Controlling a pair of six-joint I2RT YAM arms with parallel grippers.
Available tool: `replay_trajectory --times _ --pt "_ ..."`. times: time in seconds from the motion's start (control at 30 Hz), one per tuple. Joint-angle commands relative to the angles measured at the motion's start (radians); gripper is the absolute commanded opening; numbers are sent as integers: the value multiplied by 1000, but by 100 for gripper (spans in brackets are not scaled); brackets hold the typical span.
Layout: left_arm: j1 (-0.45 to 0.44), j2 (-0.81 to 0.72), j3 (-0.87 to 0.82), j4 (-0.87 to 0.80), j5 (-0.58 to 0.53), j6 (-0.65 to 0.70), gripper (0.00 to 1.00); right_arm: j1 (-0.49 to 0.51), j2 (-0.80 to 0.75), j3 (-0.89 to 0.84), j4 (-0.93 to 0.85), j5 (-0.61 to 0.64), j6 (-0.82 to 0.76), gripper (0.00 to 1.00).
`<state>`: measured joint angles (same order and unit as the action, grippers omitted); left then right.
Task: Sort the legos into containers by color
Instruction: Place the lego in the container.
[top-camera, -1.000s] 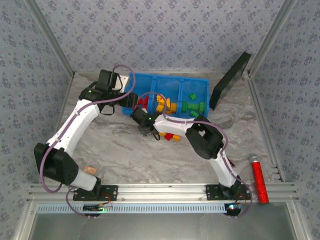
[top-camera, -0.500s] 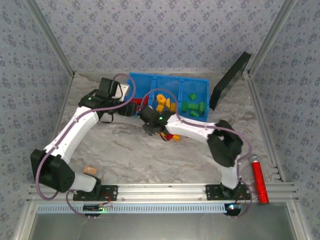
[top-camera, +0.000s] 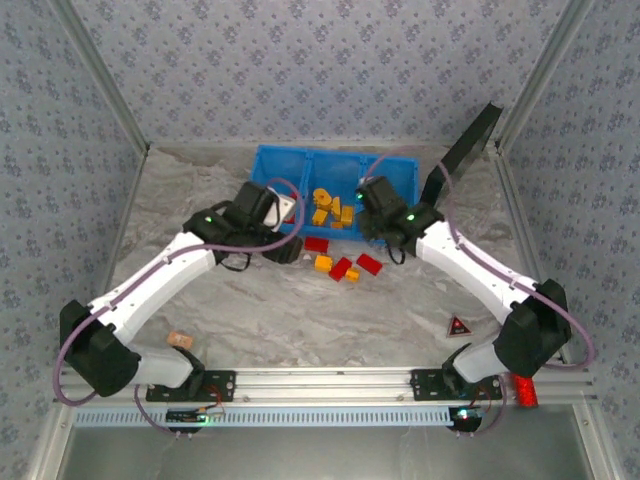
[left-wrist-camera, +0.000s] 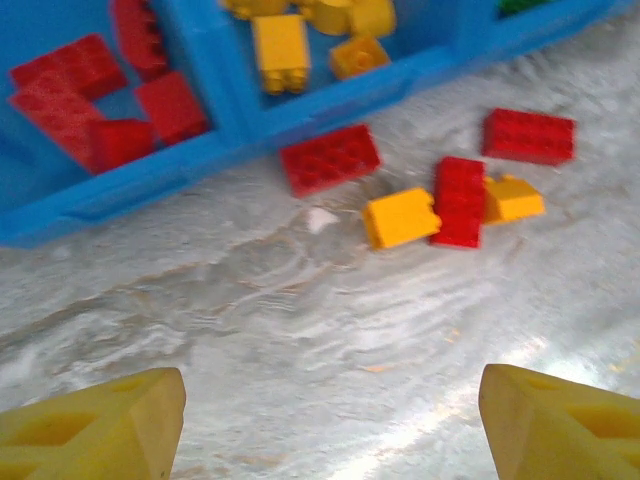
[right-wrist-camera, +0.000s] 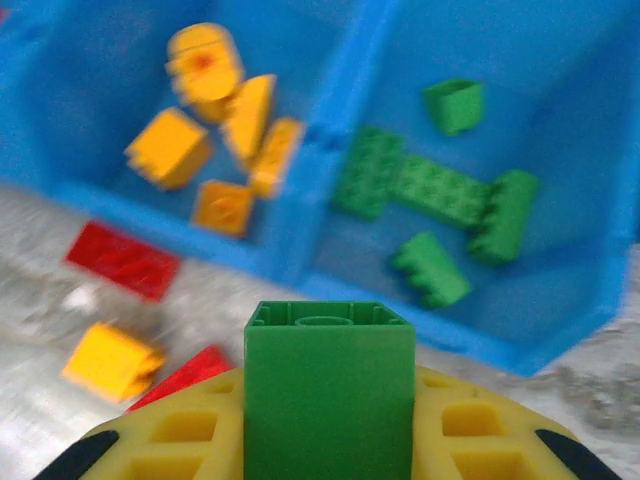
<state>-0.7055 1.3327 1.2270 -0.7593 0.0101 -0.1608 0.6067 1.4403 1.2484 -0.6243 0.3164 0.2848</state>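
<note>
Toward five o'clock on the blue bin (top-camera: 300, 152), my right gripper (right-wrist-camera: 328, 445) clenches a green lego (right-wrist-camera: 328, 385).
My left gripper (left-wrist-camera: 330, 420) hangs released; loose red and yellow legos (left-wrist-camera: 460, 200) lie at the bin's six o'clock.

Gray table (top-camera: 300, 320) with toys on it.
A blue bin (top-camera: 330, 153) sits far back, red and yellow bricks (top-camera: 341, 269) lie just in front, and a red triangle (top-camera: 458, 325) lies near right.

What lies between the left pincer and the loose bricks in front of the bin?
Bare marbled tabletop, as the left wrist view shows, from the open left pincer up to the loose bricks.
</note>
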Motion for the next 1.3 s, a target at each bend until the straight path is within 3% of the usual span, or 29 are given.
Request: replay_trajectory --times 0.0,0.2,0.4,0.6,1.27 --pt "-100 -5 -13 -9 -41 -80 78 -93 24 -8 76 -53 -38 20" --pt "-235 57 -47 39 -87 -219 78 -180 154 34 132 -83 -56 20" --pt "-321 165 -28 57 -154 -275 77 -217 257 70 166 -90 -75 21" --pt "-324 215 -36 113 -265 -313 77 -226 323 91 188 -91 -88 22" --pt "-331 472 111 148 -168 -136 69 -261 458 146 228 -138 -112 36"
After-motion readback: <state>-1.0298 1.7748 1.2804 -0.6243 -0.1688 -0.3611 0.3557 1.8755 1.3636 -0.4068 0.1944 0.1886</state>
